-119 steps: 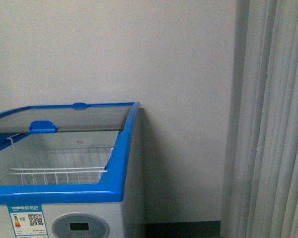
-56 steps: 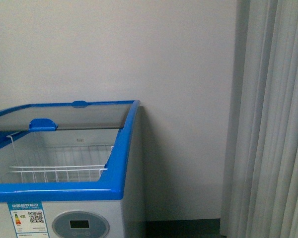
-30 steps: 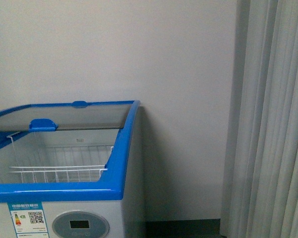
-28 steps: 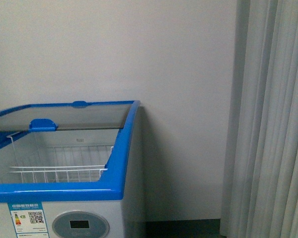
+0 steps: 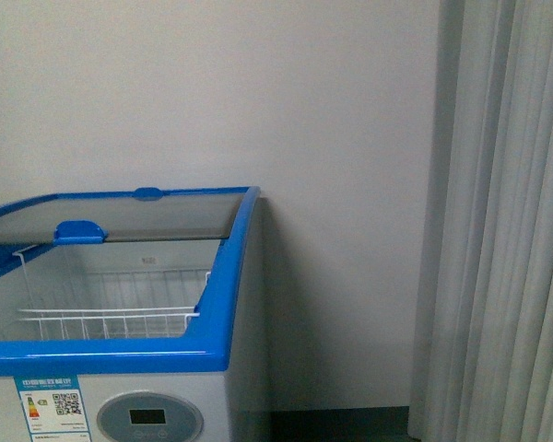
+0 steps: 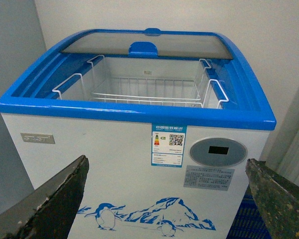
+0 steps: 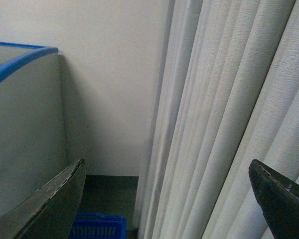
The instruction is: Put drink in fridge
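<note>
The fridge is a white chest freezer with blue top trim; it fills the lower left of the front view. In the left wrist view the fridge faces me with its penguin picture and round grey display. Its glass lid is slid to the back, and a white wire basket inside shows nothing in it. My left gripper is open in front of the fridge's face, empty. My right gripper is open and empty, pointing at the curtain. The drink is out of view.
A grey-white pleated curtain hangs at the right, close to the fridge's right side. A blue slotted basket sits on the dark floor between fridge and curtain. A plain wall stands behind.
The front view has shifted very slightly downward since two seconds ago; otherwise nothing has visibly moved.
</note>
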Motion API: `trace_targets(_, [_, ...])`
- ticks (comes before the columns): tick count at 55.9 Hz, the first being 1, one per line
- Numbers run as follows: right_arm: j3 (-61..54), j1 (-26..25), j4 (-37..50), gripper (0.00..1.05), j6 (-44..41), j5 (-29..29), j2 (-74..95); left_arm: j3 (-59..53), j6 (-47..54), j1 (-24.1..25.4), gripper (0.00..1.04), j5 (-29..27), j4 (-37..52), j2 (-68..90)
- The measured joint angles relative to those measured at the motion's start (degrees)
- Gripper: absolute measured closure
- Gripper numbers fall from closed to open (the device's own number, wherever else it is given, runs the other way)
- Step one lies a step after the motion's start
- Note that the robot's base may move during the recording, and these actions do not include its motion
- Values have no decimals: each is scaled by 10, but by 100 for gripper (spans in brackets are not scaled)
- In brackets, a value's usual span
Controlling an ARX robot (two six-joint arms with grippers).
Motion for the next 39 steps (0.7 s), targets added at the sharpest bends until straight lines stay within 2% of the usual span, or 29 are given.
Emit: trace_targets(39, [0,0,0,7,0,0,0,0,0,0,8,0,0,0])
